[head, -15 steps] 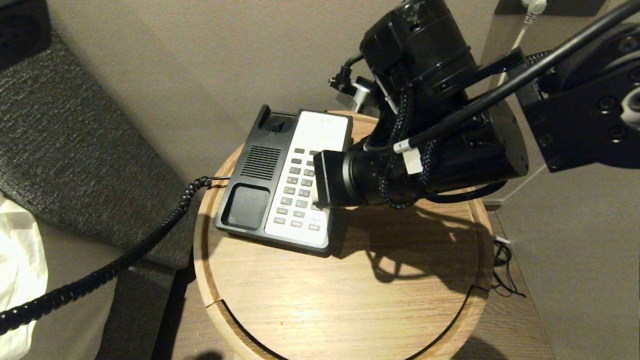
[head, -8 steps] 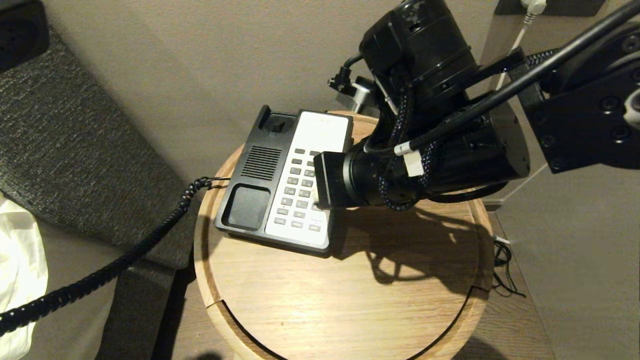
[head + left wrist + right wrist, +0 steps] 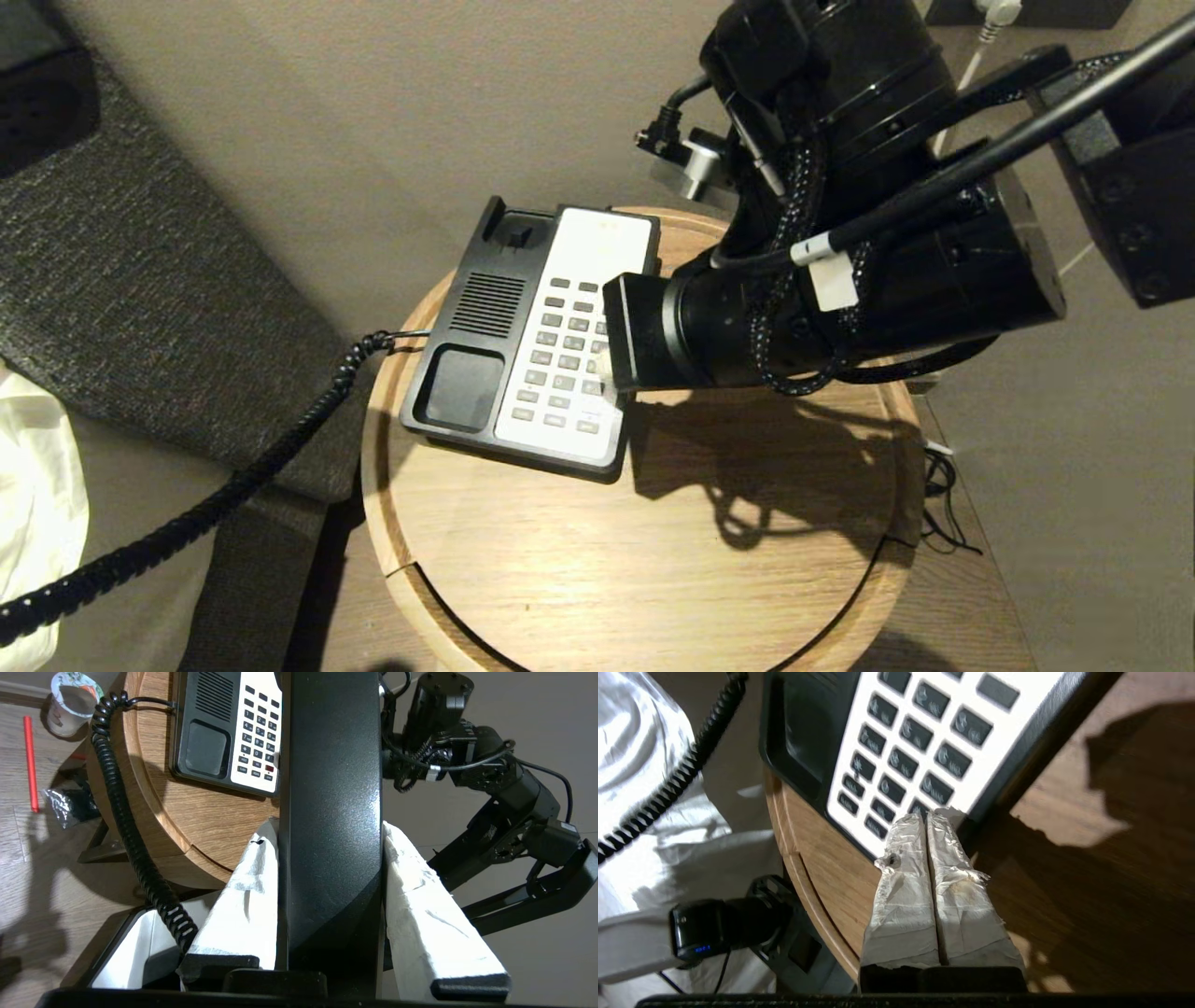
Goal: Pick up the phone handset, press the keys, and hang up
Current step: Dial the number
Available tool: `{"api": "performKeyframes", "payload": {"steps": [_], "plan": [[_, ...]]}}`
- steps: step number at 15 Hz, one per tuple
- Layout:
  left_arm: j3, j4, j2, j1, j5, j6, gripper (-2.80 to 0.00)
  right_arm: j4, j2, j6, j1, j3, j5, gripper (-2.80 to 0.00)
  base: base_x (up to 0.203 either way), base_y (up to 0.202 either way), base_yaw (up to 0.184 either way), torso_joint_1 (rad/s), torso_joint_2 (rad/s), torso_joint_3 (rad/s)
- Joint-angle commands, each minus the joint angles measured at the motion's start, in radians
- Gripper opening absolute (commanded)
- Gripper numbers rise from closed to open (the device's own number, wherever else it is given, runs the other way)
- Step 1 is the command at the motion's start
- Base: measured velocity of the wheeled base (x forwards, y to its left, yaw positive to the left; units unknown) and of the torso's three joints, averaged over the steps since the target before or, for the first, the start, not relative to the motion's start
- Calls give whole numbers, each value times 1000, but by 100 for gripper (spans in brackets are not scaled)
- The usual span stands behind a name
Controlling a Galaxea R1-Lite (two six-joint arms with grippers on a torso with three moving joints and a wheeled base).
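One phone base [image 3: 532, 345]: sits on the round wooden table [image 3: 653, 560], far-left part of the top, cradle empty.
One phone handset [image 3: 331, 812]: off the base, clamped between the left gripper's [image 3: 329, 854] two white-wrapped fingers [image 3: 247, 891], held out to the left of the table and above its level — the head view shows one end of it at upper left, the left wrist view shows it with both ends cut off.
One coiled cord [image 3: 187, 513]: runs from the base's left side, over the table edge, out of the head view at lower left.
Two grippers: the right gripper [image 3: 927, 816] has its fingers pressed together with no gap, tips over the bottom right of the keypad [image 3: 915, 751] — can't tell if they touch a key.
Hidden: the right arm [image 3: 840, 299] covers the keypad's right column in the head view; key labels are unreadable.
Containers: one paper cup [image 3: 74, 702] on the floor by the table, contents hard to make out.
Extras: one red stick [image 3: 30, 763] and a crumpled dark wrapper [image 3: 70, 807] on the floor nearby.
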Motion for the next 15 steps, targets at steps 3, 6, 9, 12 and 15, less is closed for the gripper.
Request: {"api": "performKeyframes", "payload": {"steps": [3,6,9,12,15], "plan": [[19,4,-12,0,0,-2,-280,41,0,9,4,9,1,-280,0,0,0,0,0,0],[28,3,-12,0,0,-1,-280,56,17,25,11,6,15,-280,0,0,0,0,0,0],[41,-8,-16,0,-1,-2,-280,70,37,54,26,-9,29,-280,0,0,0,0,0,0],[54,-10,-24,0,0,-2,-280,69,45,55,39,-11,30,-280,0,0,0,0,0,0],[57,-17,-24,0,0,-2,-280,64,50,53,39,-11,28,-280,0,0,0,0,0,0]]}}
